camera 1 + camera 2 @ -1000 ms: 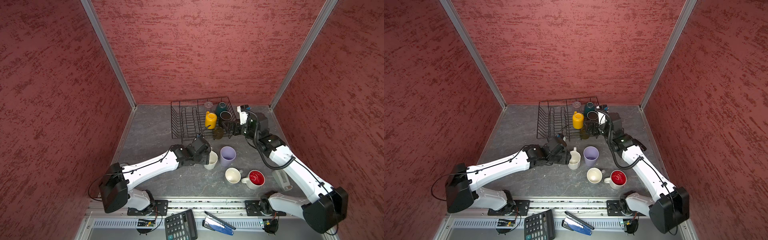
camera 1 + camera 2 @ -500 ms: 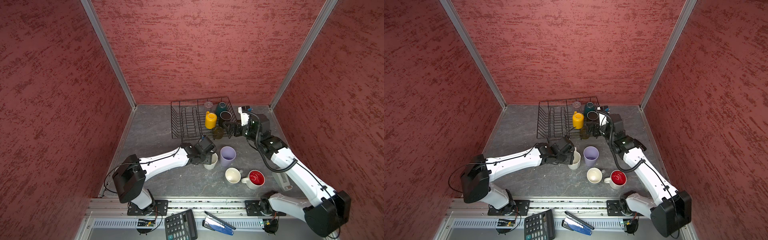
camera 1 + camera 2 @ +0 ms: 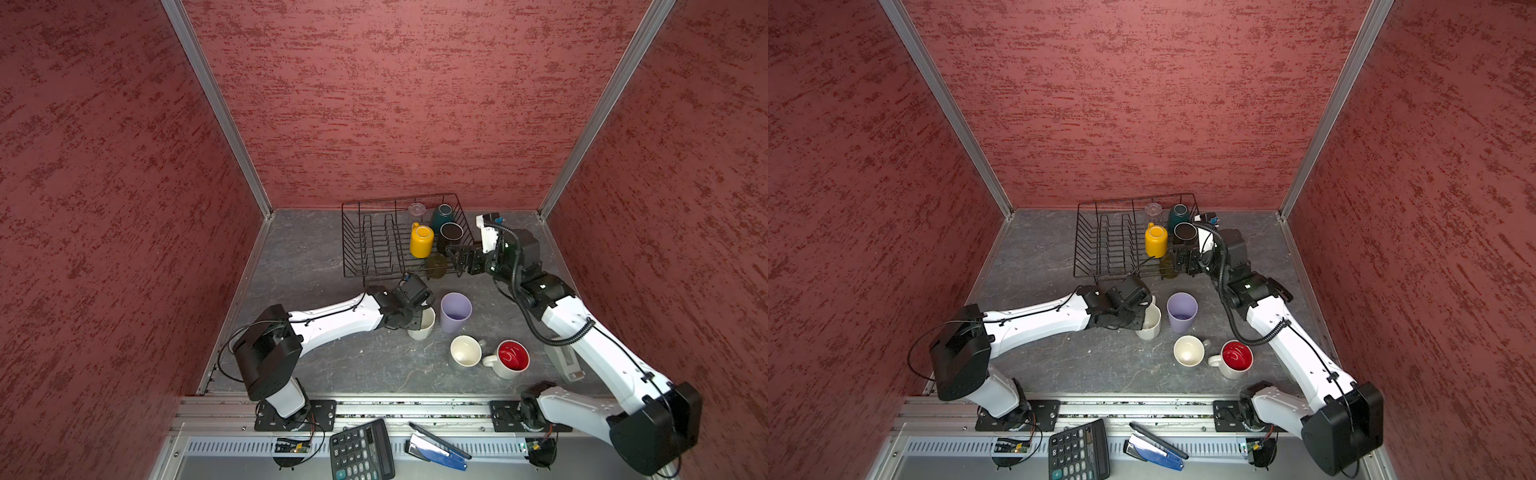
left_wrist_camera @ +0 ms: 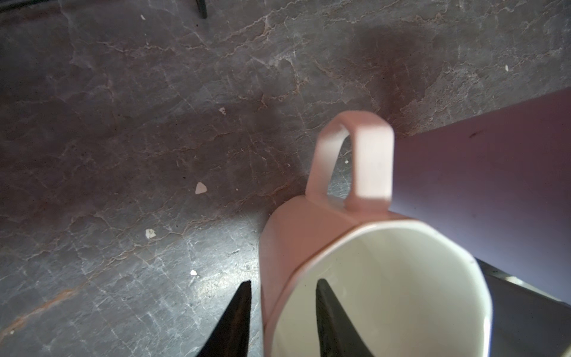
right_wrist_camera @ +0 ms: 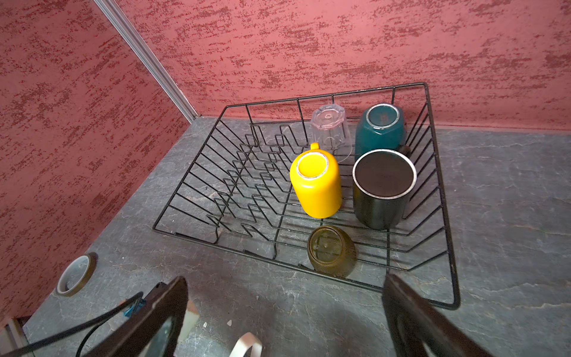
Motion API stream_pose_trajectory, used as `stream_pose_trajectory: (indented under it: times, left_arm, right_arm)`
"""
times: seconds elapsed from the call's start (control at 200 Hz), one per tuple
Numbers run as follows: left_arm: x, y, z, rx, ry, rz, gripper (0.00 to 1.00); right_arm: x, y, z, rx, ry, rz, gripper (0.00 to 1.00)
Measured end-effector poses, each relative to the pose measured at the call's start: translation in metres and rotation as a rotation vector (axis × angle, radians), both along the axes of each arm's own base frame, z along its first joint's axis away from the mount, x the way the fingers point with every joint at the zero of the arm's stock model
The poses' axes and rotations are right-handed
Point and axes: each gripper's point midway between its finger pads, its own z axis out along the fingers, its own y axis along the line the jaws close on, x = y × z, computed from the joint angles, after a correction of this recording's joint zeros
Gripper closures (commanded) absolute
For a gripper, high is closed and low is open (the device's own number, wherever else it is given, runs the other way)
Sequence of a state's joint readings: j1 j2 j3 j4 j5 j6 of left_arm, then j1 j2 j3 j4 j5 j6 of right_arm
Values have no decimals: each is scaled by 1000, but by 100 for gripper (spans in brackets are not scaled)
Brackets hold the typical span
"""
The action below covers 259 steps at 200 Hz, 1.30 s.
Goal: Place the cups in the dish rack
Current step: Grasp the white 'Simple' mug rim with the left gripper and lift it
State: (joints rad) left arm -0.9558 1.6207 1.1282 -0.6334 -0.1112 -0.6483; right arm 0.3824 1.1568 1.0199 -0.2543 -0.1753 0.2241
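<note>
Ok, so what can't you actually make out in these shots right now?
- Left gripper: the left wrist view's edge cuts off its fingers, so whether they pinch the white mug's wall is unclear; in both top views the wrist hides them.
- Lavender tumbler: mostly cut off by the same view's edge.
- Grey object beside the red-lined mug: half under the right arm in a top view, unidentifiable.
- Calculator keys: too small to read.

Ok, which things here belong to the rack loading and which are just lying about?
Job: dish rack, yellow mug, black mug, teal mug, clear glass, olive glass, white mug, lavender tumbler, grey mug, red-lined mug.
Lying about: calculator, stapler, tape roll.
</note>
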Motion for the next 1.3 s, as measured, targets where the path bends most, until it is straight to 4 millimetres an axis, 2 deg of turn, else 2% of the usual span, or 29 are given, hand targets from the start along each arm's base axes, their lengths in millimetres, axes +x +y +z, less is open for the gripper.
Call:
stream_pose_trajectory:
  times: [0.21,0.321,0.456,0.601,0.771,0.887,1.022,1.162,1.297]
  left_arm:
    - [-2,3,-3,-9,8,8,86]
    - [-8,11,-10,3,38,15,91]
    - [-10,13,-10,-8,42,12,100]
    - [-13,21,-9,-10,39,21,100]
    - [-23,46,-2,-29,30,52,100]
    - [-28,67,21,-115,-16,84,100]
    - [-28,99,64,-312,-102,157,100]
    - [-14,125,108,-546,-203,246,100]
    - [1,135,131,-731,-221,277,100]
  right_arm:
    - [-1,-1,3,4,-9,0,1]
    - [-1,0,4,5,-9,1,1]
    - [-2,0,4,9,-8,2,1]
    - [-2,1,4,15,-5,9,1]
    - [-3,3,4,26,-1,20,1]
    - [-4,6,7,41,-2,34,1]
    - [-8,14,13,77,-14,84,1]
    - [-16,32,23,154,-36,193,1]
    - [-27,51,29,236,-44,323,1]
